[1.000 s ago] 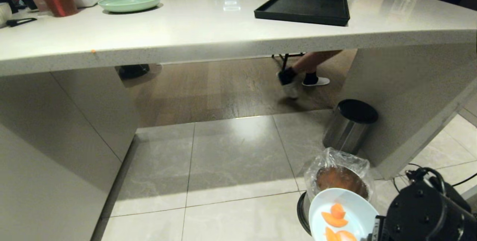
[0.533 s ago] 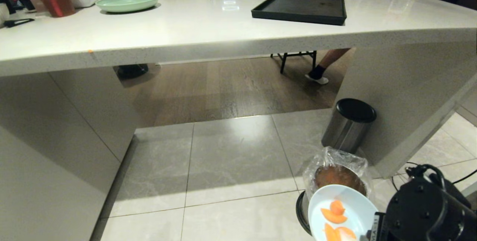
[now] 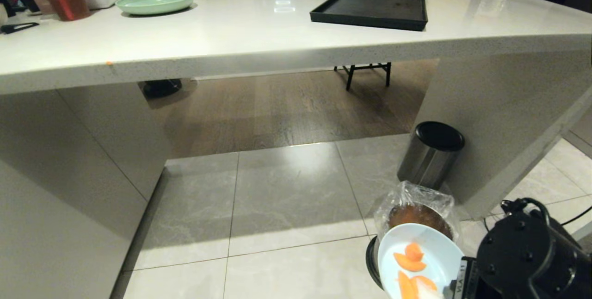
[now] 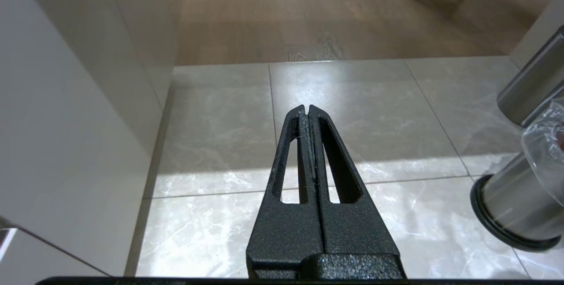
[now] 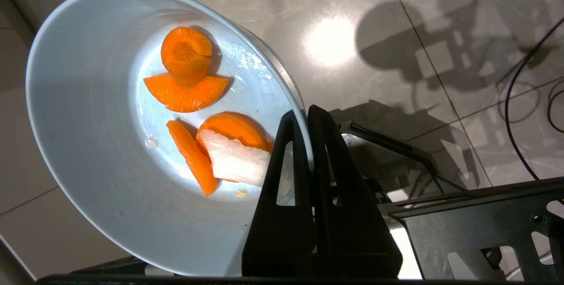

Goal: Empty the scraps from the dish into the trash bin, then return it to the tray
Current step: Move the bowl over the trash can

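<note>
Your right gripper (image 5: 307, 115) is clamped tight on the rim of the dish (image 5: 88, 144), holding it tilted just beside the trash bin (image 3: 418, 213) with the scraps (image 5: 189, 91) inside, while your left gripper (image 4: 307, 109) hangs closed and empty.

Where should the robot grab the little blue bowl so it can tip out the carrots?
By the thin rim, coming from the side. The right end effector already pinches the dish there, one finger inside and one outside the wall. That keeps clear of the scraps and probably lets the tilted bowl pour into the trash bin.
</note>
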Motion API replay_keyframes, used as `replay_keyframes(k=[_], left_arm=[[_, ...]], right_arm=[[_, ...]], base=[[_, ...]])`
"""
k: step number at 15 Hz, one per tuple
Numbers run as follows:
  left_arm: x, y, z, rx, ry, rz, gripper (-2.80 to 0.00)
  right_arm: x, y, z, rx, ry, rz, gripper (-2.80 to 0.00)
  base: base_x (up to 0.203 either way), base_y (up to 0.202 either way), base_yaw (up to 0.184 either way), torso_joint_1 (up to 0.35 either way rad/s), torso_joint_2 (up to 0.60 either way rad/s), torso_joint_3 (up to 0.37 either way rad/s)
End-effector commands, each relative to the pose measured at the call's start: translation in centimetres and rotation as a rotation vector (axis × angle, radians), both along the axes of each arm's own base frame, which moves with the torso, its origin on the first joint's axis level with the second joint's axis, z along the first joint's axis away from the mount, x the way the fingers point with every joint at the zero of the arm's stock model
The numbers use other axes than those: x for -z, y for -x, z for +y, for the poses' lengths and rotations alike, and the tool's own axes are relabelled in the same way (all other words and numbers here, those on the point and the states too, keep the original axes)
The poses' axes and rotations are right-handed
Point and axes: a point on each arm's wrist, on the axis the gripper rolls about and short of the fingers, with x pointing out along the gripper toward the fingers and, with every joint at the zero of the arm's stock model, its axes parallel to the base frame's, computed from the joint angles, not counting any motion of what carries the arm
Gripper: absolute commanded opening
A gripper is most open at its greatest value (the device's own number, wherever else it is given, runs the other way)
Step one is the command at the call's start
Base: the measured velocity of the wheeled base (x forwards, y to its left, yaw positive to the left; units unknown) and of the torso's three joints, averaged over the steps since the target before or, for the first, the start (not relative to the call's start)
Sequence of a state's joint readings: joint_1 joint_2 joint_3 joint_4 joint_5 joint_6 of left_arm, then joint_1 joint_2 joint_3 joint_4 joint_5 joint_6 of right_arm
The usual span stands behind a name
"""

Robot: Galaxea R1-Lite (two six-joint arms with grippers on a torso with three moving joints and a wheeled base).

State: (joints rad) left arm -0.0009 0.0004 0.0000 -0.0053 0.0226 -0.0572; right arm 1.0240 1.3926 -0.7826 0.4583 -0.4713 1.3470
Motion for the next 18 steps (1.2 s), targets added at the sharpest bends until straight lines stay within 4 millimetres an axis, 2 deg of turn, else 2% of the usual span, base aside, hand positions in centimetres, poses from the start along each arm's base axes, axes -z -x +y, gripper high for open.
replay_keyframes(k=[1, 3, 14, 18], left_arm=[[-0.01, -0.01, 0.0, 0.0, 0.001, 0.0, -2.8], [-0.01, -0.01, 0.0, 0.0, 0.001, 0.0, -2.8], [-0.01, -0.01, 0.0, 0.0, 0.001, 0.0, -2.8], [-0.01, -0.01, 0.0, 0.0, 0.001, 0.0, -2.8]], right_arm=[[0.14, 0.04, -0.04, 0.006, 0.003, 0.007, -2.8], [0.15, 0.07, -0.09, 0.007, 0.005, 0.006, -2.8], [-0.01, 0.09, -0.09, 0.003, 0.004, 0.0, -2.8], [-0.16, 0.15, -0.21, 0.004, 0.003, -0.004, -2.8]], base=[[0.0, 0.0, 0.0, 0.0, 0.0, 0.0], [-0.002, 0.001, -0.061, 0.004, 0.01, 0.001], [0.0, 0.006, -0.166, 0.003, 0.0, 0.002], [0.0, 0.0, -0.015, 0.001, 0.0, 0.001]])
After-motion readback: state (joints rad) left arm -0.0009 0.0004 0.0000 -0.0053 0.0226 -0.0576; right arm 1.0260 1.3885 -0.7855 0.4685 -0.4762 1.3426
